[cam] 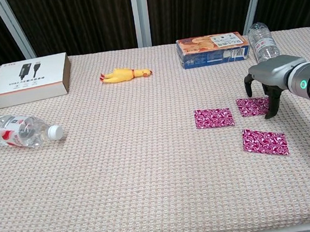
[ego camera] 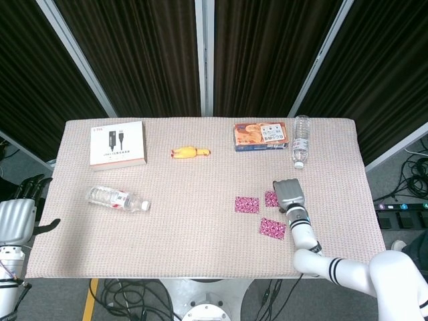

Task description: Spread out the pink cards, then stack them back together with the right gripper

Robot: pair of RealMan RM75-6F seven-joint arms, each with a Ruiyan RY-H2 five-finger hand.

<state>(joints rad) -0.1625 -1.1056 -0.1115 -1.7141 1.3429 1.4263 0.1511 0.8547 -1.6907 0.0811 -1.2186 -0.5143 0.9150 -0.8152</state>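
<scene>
Three pink patterned cards lie apart on the table's right side: a left card [cam: 214,117] [ego camera: 247,204], a right card [cam: 253,106] [ego camera: 271,198], and a nearer card [cam: 265,141] [ego camera: 272,228]. My right hand [cam: 267,79] [ego camera: 289,194] arches over the right card with its fingers apart and pointing down. One fingertip [cam: 269,114] sits at that card's right edge, and the hand holds nothing. My left hand [ego camera: 17,217] hangs off the table's left edge, fingers apart and empty.
A clear bottle [cam: 15,129] lies at the left, with a white box [cam: 29,79] behind it. A yellow rubber chicken [cam: 124,74], a snack box [cam: 213,49] and a second bottle [cam: 260,41] lie along the back of the woven tablecloth [cam: 123,182].
</scene>
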